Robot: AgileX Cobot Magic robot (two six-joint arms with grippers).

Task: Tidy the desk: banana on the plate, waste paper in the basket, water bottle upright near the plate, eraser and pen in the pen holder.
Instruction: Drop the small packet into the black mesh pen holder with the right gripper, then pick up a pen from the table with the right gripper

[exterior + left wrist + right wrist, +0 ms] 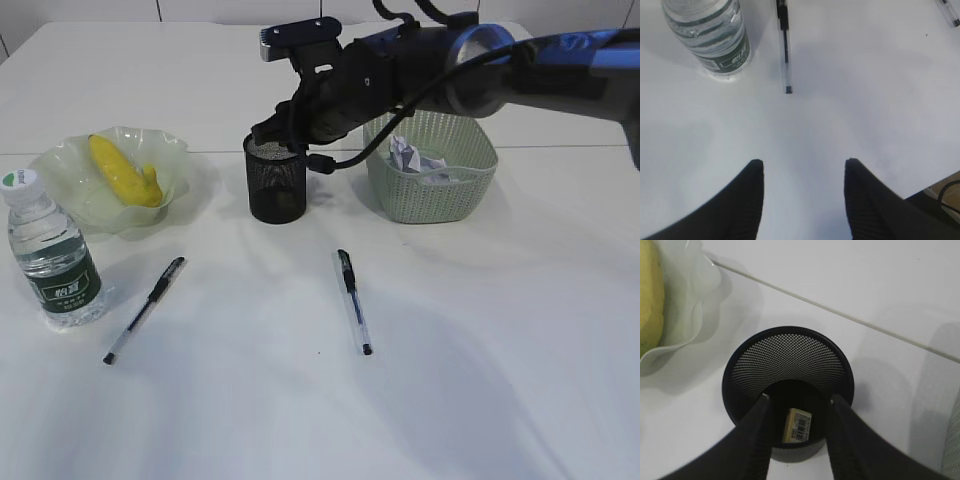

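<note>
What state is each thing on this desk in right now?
Banana: on the plate.
Bottle: upright, capped.
Paper: in the basket.
Eraser: inside the holder.
Left pen: lying on the desk.
Right pen: lying on the desk.
Right gripper: open above the holder.
Left gripper: open, empty.

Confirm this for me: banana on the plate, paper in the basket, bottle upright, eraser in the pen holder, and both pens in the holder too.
Wrong on the pens. The exterior view shows both pens lying on the table: one near the water bottle, the other in front of the pen holder. The rest holds: banana on the plate, paper in the basket, and the right wrist view shows the eraser in the holder.
</note>
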